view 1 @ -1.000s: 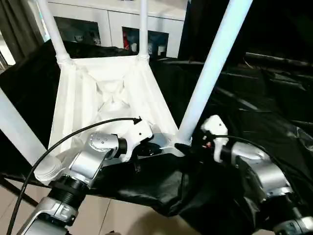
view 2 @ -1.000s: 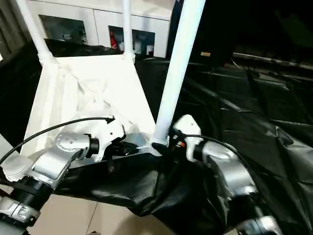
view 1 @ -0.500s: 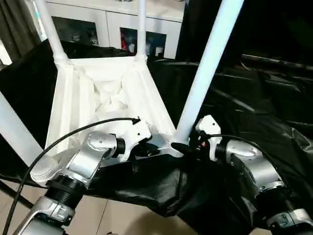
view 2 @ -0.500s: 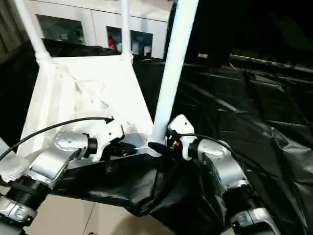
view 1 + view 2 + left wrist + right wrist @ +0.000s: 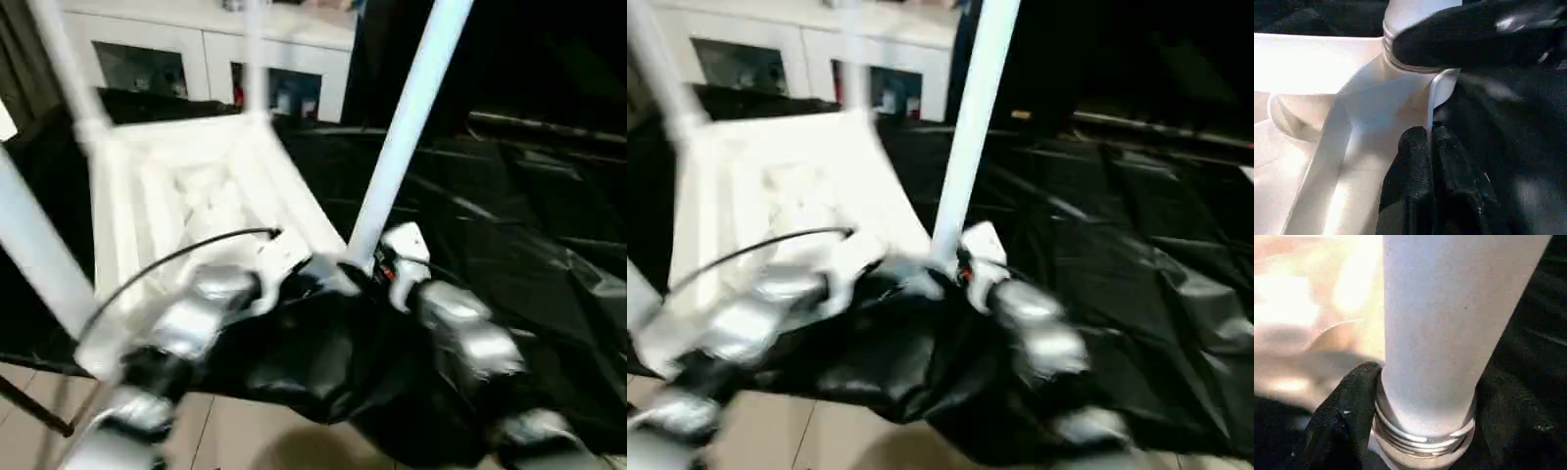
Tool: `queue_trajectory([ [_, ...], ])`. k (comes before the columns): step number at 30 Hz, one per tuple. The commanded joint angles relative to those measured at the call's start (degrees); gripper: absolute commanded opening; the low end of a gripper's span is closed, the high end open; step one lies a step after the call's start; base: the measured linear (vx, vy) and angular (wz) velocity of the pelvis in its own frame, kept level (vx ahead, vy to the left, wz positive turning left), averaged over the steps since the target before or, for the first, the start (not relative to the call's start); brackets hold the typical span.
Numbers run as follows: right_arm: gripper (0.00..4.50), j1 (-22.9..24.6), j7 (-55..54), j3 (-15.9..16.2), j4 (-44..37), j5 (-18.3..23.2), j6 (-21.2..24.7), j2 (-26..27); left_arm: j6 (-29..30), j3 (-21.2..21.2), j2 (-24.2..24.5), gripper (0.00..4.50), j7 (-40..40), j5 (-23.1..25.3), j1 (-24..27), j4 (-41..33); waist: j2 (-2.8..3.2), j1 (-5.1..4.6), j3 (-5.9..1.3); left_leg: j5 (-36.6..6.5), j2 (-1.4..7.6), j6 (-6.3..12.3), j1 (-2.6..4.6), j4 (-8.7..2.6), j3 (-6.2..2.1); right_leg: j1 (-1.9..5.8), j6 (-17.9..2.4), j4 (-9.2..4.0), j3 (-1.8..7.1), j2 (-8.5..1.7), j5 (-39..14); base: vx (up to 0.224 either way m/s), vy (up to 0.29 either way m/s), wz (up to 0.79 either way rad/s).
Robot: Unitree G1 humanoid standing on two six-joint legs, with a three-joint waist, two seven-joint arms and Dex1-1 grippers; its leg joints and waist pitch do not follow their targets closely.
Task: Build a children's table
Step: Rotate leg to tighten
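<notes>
The children's table lies upside down on black sheeting, its white ribbed top (image 5: 196, 186) facing up and its legs standing in the corner sockets. My left gripper (image 5: 312, 284) is shut on the thin rim of the top (image 5: 1400, 98), right beside the near right corner. My right gripper (image 5: 358, 269) is closed around the base of the near right leg (image 5: 407, 127). One black finger (image 5: 1347, 416) presses on the threaded collar (image 5: 1420, 435), the other sits on the far side. That leg leans slightly to the right as it rises.
Three more white legs stand up: near left (image 5: 29, 245), far left (image 5: 73, 78) and far right (image 5: 257, 59). A white cabinet with glass doors (image 5: 284, 78) is behind. Crumpled black sheeting (image 5: 529, 225) spreads to the right; tiled floor (image 5: 245, 431) lies below the near edge.
My right gripper has moved in to the near right leg's base and narrowed around it. The left gripper has kept its hold on the rim. The camera has shifted.
</notes>
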Motion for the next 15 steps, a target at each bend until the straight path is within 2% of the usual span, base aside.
queue_trajectory([
  [1, 2.65, 0.1, -4.9, -1.0, 4.8, -0.3, 3.2, 1.7, 2.0, -1.0, -2.6, 0.00, 3.6, 0.3, 0.5, 4.8, 0.57, 0.42, -1.49, -20.7, 0.35, -2.75, 0.38, -5.09, 0.06, 0.17, -7.6, -6.04, 1.05, -3.31, -20.5, 0.000, 0.000, 0.00],
  [5, 2.65, -2.1, -5.5, 0.0, 6.3, -1.3, 1.5, 6.0, 1.2, -1.6, -6.6, 0.00, 7.1, 1.7, -2.5, 9.3, 0.51, 0.83, -1.61, -19.1, 0.29, -1.86, 0.06, -5.24, 0.12, 0.18, -7.2, -5.94, 1.14, -3.01, -16.2, 0.000, 0.000, 0.00],
  [6, 3.20, -2.5, -5.0, 0.1, 6.8, -1.2, 0.9, 6.6, 0.9, -1.7, -7.1, 0.00, 7.3, 2.0, -3.1, 10.1, 0.68, 1.01, -1.61, -18.4, 0.27, -1.95, -0.21, -5.32, 0.08, 0.35, -7.1, -5.83, 1.11, -3.01, -15.4, 0.000, 0.000, 0.00],
  [7, 3.20, -2.7, -4.7, 0.0, 7.0, -0.9, 0.7, 6.9, 0.7, -1.8, -7.2, 0.00, 7.2, 2.1, -3.3, 10.5, 0.74, 1.04, -1.59, -18.4, 0.23, -1.91, -0.20, -5.31, 0.14, 0.27, -7.0, -5.94, 1.12, -3.00, -15.5, 0.000, 0.000, 0.00],
  [9, 3.34, -3.2, -4.6, -0.6, 7.4, -0.6, 0.2, 6.5, 0.0, -2.4, -6.6, 0.00, 6.2, 2.5, -3.4, 10.9, 0.71, 1.27, -1.60, -18.6, 0.27, -1.79, -0.14, -5.39, 0.10, 0.25, -7.0, -5.98, 1.15, -3.06, -15.7, 0.000, 0.000, 0.00],
  [11, 3.70, -3.3, -4.3, -0.7, 6.8, -0.8, -0.5, 5.3, -1.0, -2.7, -5.3, 0.00, 4.5, 2.4, -2.9, 10.5, 0.83, 1.56, -1.58, -18.0, 0.36, -1.70, -0.20, -5.46, 0.10, 0.24, -7.2, -5.88, 1.20, -3.04, -14.1, 0.000, 0.000, 0.00],
  [15, 3.70, -1.7, 2.4, -0.6, 1.9, -0.3, -0.4, 1.8, -3.5, -3.0, -2.1, 0.00, -1.3, 1.5, -1.9, 9.3, 0.68, 1.60, -1.75, -15.4, 0.35, -0.98, -0.53, -5.37, 0.21, 0.79, -7.7, -5.61, 1.20, -2.90, -9.5, 0.000, 0.000, 0.00],
])
